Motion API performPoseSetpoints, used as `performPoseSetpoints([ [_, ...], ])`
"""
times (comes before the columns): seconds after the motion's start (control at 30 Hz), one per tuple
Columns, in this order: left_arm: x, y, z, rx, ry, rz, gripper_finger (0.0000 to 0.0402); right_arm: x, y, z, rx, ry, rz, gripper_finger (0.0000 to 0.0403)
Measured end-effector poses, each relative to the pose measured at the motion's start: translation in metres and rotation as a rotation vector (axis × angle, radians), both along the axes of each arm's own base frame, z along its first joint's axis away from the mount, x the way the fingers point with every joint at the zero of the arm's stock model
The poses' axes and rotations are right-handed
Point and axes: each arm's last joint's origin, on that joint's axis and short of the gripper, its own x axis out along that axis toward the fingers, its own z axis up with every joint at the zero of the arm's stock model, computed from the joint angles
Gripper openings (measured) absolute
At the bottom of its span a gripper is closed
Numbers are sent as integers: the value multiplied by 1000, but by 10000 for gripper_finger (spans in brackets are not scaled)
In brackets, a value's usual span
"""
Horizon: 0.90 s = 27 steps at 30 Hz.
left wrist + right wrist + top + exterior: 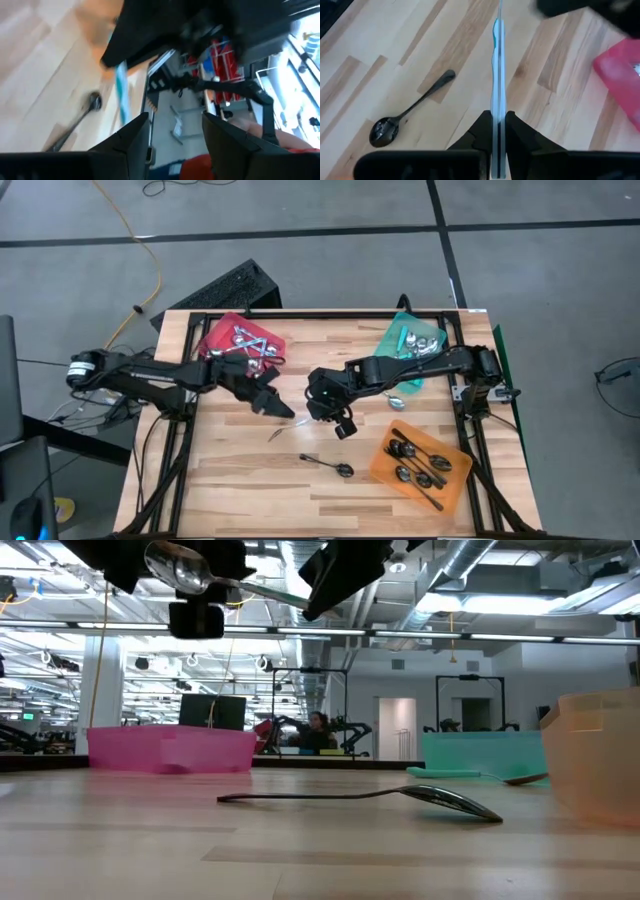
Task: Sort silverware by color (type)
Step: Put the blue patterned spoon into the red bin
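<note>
A spoon with a silver bowl and a teal handle hangs in the air over the table's middle, with my right gripper shut on it. In the low view its bowl points toward the table's left. My left gripper stands open just left of the spoon, and in the left wrist view the gap between its fingers has nothing in it. A black spoon lies flat on the wood, nearer the table's front edge. My right gripper pinches the teal handle between its two fingers, at the end away from the bowl. The fingers slant down from the table's right and lie along the handle, which runs on from them toward my left gripper. The spoon is lifted clear, roughly level.
A red tray with silver spoons sits at the far left. At the far right is a teal tray with teal-handled spoons. An orange tray with black spoons sits near right. Bare wood lies at the near left.
</note>
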Motion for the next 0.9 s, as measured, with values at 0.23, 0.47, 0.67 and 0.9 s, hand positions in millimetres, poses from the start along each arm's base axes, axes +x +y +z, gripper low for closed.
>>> performPoseSetpoints([
  [0.23, -35, 18, 32, 139, -118, 243, 169, 2, -3, 1, 58, -4, -87, 54],
  [0.47, -90, 21, 59, 295, -181, 593, 169, 12, -27, 4, 191, -78, -311, 54],
  [0.67, -135, 18, 81, 368, -349, 810, 169, 18, -54, 9, 312, -150, -488, 54],
  [0.9, -165, 15, 90, 420, -445, 894, 169, 46, -74, -2, 464, -285, -613, 54],
])
